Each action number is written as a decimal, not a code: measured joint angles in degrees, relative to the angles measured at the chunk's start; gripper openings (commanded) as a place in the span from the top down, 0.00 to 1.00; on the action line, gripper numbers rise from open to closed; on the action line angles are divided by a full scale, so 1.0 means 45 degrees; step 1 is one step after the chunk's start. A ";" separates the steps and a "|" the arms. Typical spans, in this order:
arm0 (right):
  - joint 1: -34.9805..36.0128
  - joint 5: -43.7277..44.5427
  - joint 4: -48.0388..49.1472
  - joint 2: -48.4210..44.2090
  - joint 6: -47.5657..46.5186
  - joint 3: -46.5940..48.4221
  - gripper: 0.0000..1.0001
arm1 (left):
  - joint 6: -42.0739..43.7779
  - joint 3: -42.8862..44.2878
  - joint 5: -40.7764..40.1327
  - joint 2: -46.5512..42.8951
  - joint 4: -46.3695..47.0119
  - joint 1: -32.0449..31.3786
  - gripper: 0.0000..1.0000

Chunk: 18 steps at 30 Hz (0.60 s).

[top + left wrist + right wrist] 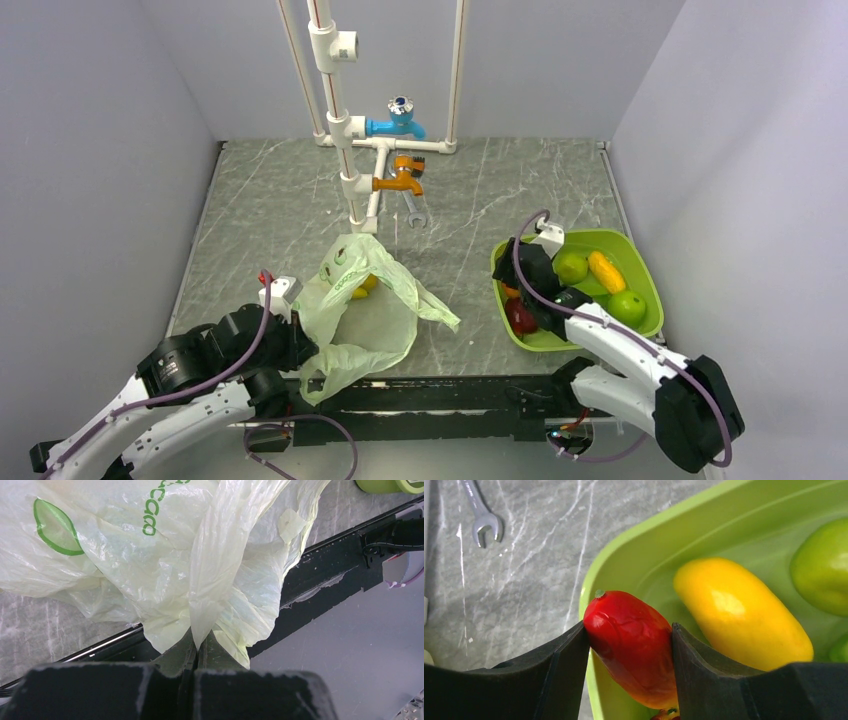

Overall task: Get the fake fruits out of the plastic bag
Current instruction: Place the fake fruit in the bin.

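Observation:
The pale green plastic bag (365,305) lies crumpled on the table's near middle, with a yellow fruit (366,286) showing at its mouth. My left gripper (296,335) is shut on the bag's edge (200,625). My right gripper (512,283) is shut on a red fruit (634,645) over the left rim of the lime-green tray (640,262). In the tray lie a green fruit (571,267), a yellow fruit (606,271), another green fruit (627,306) and a dark red fruit (520,316). The right wrist view shows the yellow fruit (739,612) beside my fingers.
A white pipe frame (340,130) with a blue tap (398,120) and an orange tap (400,180) stands at the back. A wrench (416,210) lies near it and shows in the right wrist view (481,515). Grey walls close in on three sides.

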 measured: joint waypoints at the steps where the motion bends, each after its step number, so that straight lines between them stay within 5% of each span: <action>1: 0.0000 -0.0058 -0.0427 -0.0189 0.0097 -0.0005 0.66 | 0.0000 0.0000 0.0000 0.0000 0.0000 -0.0005 1.00; 6: 0.0000 -0.0185 -0.1744 -0.1258 0.0131 0.0019 0.20 | 0.0010 0.0000 0.0005 0.0005 0.0005 0.0000 1.00; 8: 0.0000 -0.0257 -0.2370 -0.1530 0.0010 0.0223 0.09 | 0.0010 0.0000 0.0005 0.0005 0.0005 -0.0005 1.00; 12: 0.0000 -0.0442 -0.3429 -0.1797 -0.0398 0.1103 0.03 | 0.0044 -0.0005 0.0015 0.0015 0.0015 0.0000 1.00; 18: 0.0185 -0.1088 -0.4279 -0.2448 -0.1345 0.2288 0.05 | 0.0049 -0.0010 0.0019 0.0039 0.0078 -0.0005 1.00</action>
